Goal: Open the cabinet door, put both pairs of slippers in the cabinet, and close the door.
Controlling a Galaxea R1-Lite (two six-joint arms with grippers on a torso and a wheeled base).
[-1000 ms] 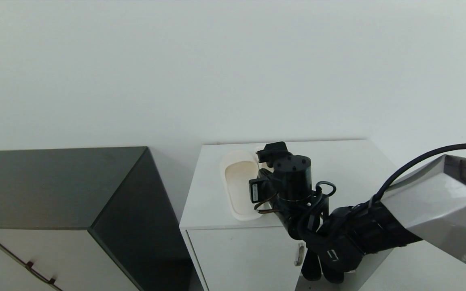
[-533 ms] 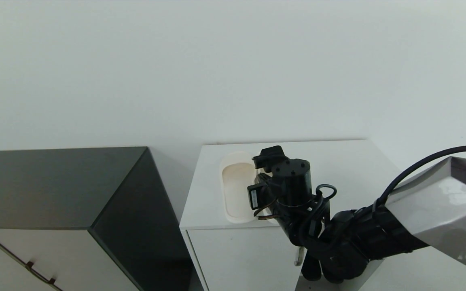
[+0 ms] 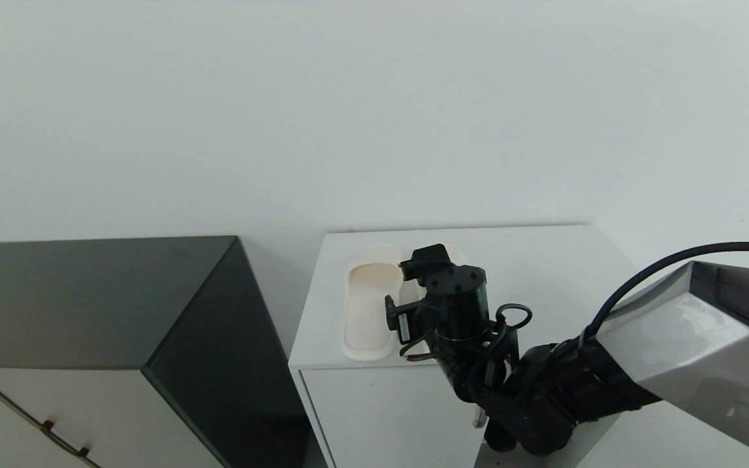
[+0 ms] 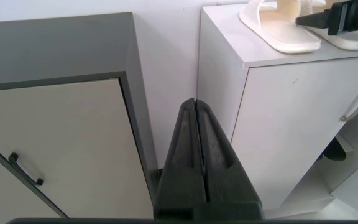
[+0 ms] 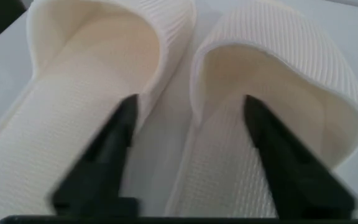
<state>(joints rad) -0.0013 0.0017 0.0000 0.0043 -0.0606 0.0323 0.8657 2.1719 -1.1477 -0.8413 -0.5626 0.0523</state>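
slippers (image 3: 365,315) slid left on cabinet (image 3: 543,273); right end effector (image 5: 190,106) open over them

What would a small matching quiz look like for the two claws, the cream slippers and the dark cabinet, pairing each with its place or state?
Things:
1. left claw
2. right claw
3. cream slippers
4. dark grey cabinet

Place or state:
A. lying on top of the white cabinet
B. shut, fingers pressed together
C. open, one finger over each slipper
D. standing to the left of the white cabinet

Pairs: 1-B, 2-C, 3-A, 4-D
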